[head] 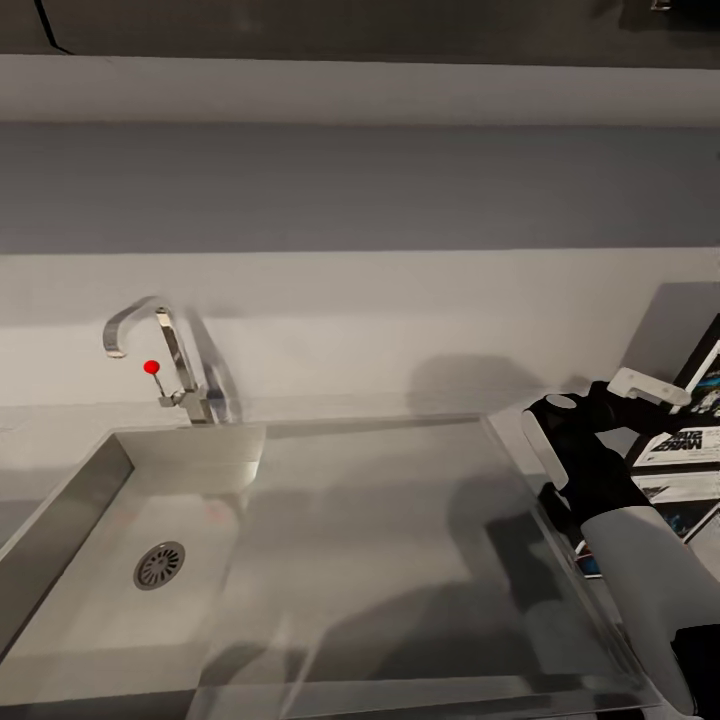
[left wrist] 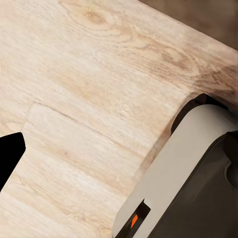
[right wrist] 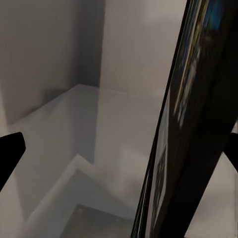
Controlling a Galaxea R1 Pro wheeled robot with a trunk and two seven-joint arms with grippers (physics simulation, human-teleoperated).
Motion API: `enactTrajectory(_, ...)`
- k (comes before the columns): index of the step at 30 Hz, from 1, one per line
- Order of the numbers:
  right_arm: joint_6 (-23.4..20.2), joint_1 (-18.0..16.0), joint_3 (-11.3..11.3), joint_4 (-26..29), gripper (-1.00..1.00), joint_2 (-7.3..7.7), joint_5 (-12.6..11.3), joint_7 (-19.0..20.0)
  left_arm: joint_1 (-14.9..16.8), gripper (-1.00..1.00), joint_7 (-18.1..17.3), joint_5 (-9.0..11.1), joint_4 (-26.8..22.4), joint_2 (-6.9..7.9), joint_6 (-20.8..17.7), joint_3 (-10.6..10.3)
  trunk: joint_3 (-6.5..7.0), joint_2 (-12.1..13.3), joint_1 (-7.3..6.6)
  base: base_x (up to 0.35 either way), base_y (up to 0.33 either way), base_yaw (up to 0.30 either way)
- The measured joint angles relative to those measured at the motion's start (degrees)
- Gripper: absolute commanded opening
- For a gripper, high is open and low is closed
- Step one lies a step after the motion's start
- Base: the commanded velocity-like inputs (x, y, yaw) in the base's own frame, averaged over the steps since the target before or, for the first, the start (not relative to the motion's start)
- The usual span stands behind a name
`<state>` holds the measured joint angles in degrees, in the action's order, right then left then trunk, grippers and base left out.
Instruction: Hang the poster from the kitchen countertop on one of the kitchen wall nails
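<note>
I see a brushed-steel square sink (head: 80, 520) at lower left, a shiny chrome tap (head: 165, 350), a smooth matt light-grey countertop (head: 400, 330), and pale grainy wood flooring (left wrist: 89, 99) under my left wrist.

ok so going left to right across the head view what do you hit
sink drain → tap with its red-tipped lever → right gripper → poster leaning at the right edge, all along the kitchen countertop.

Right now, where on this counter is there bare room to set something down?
The countertop strip behind the sink, between the tap and the right gripper, is bare. The right end is crowded by the leaning poster and that arm.
</note>
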<state>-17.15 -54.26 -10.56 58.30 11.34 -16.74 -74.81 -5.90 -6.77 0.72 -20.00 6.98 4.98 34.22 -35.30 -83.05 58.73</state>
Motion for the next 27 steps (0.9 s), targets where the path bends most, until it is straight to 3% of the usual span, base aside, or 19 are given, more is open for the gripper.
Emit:
enactTrajectory(24,2.5,0.4,-0.1,0.2,1.0,-0.05,0.0,-0.9,0.0,1.0,0.0,0.0,0.0,0.0,0.0,0.0,0.0,0.0,0.0,0.0,0.0,-0.003)
enactTrajectory(27,2.5,0.4,-0.1,0.1,1.0,-0.19,0.0,-2.4,0.0,1.0,0.0,0.0,0.0,0.0,0.0,0.0,0.0,0.0,0.0,0.0,0.0,0.0)
